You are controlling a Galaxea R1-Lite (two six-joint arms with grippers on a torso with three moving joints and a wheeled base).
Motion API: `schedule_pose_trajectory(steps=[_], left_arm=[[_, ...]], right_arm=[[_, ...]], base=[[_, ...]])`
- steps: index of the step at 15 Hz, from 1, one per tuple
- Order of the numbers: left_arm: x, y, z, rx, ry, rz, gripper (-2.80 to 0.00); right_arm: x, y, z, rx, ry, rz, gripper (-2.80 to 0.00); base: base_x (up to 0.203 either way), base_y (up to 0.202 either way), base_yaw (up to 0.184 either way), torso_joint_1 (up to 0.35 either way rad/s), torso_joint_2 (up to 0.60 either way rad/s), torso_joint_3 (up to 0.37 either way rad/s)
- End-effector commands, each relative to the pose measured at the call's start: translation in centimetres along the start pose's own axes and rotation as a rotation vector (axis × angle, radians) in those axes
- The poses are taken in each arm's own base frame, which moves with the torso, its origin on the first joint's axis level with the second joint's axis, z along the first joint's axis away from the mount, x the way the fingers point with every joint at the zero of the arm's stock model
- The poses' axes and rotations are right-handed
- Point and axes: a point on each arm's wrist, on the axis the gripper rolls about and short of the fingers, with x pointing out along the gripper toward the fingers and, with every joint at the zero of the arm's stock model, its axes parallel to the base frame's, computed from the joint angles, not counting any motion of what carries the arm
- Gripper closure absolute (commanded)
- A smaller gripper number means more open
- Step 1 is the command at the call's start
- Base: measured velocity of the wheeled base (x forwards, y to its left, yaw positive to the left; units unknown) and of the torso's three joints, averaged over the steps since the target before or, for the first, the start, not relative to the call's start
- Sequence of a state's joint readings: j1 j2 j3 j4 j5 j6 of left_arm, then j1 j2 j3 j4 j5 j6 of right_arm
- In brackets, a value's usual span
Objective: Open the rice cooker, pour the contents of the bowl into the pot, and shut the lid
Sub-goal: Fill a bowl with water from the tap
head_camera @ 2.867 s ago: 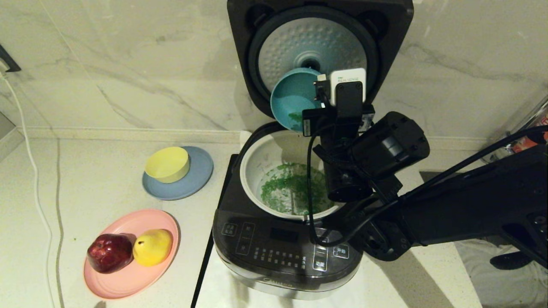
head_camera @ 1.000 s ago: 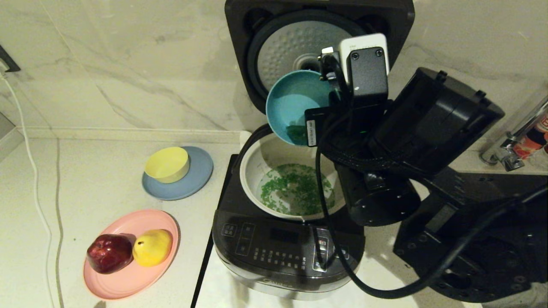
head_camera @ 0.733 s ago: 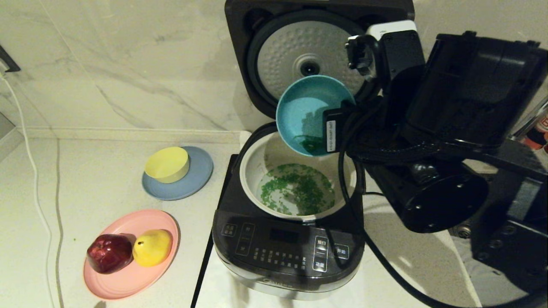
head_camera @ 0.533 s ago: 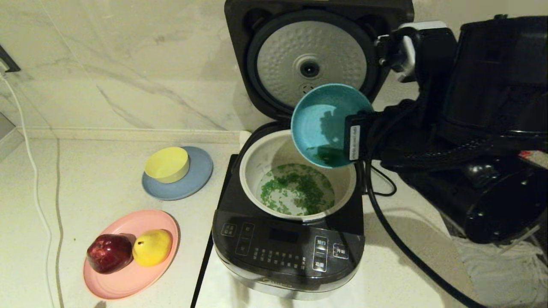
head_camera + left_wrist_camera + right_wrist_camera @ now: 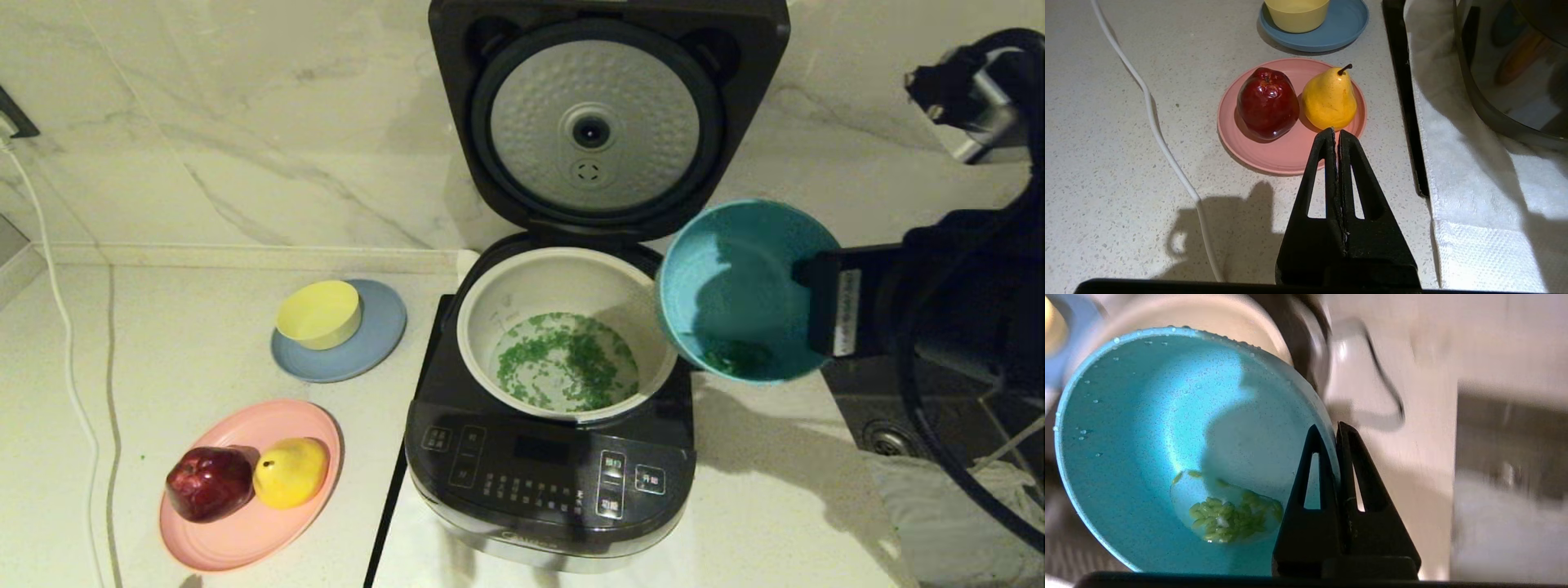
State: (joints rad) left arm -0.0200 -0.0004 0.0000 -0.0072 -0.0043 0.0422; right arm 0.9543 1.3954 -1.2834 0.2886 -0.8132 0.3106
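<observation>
The black rice cooker (image 5: 551,478) stands open, its lid (image 5: 608,122) upright against the wall with the dimpled silver plate facing me. Green bits (image 5: 567,371) cover the bottom of the cream pot (image 5: 483,314). The teal bowl (image 5: 735,278) hangs tilted just right of the cooker, beyond the pot's rim. A small clump of green bits (image 5: 1229,516) still lies in the bowl. My right gripper (image 5: 1331,428) is shut on the bowl's rim. My left gripper (image 5: 1336,131) is shut and empty, low over the counter by the pink plate.
A pink plate (image 5: 245,539) with a red apple (image 5: 208,482) and a yellow pear (image 5: 292,471) lies front left. Behind it a yellow bowl (image 5: 318,313) sits on a blue-grey plate (image 5: 384,335). A white cord (image 5: 61,327) runs down the left. A sink drain (image 5: 886,438) shows at right.
My right arm has swung the bowl from over the pot, in front of the lid, rightward and down to beside the cooker. The lid's inner plate is now fully uncovered.
</observation>
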Motion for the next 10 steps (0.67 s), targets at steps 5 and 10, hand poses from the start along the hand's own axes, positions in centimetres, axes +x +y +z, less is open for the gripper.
schedule_pose_trajectory(steps=[5, 10], left_arm=[[0.1, 0.0, -0.3, 0.001, 0.008, -0.001, 0.0], [0.1, 0.0, -0.3, -0.001, 0.008, -0.001, 0.0]], right_arm=[[-2.1, -10.2, -1.8, 0.262, 0.304, -0.191, 0.0], [-1.2, -16.4, -4.3, 0.532, 0.465, -0.397, 0.0]], base=[[0.0, 0.0, 0.0, 0.0, 0.0, 0.0], [0.0, 0.0, 0.0, 0.0, 0.0, 0.0]])
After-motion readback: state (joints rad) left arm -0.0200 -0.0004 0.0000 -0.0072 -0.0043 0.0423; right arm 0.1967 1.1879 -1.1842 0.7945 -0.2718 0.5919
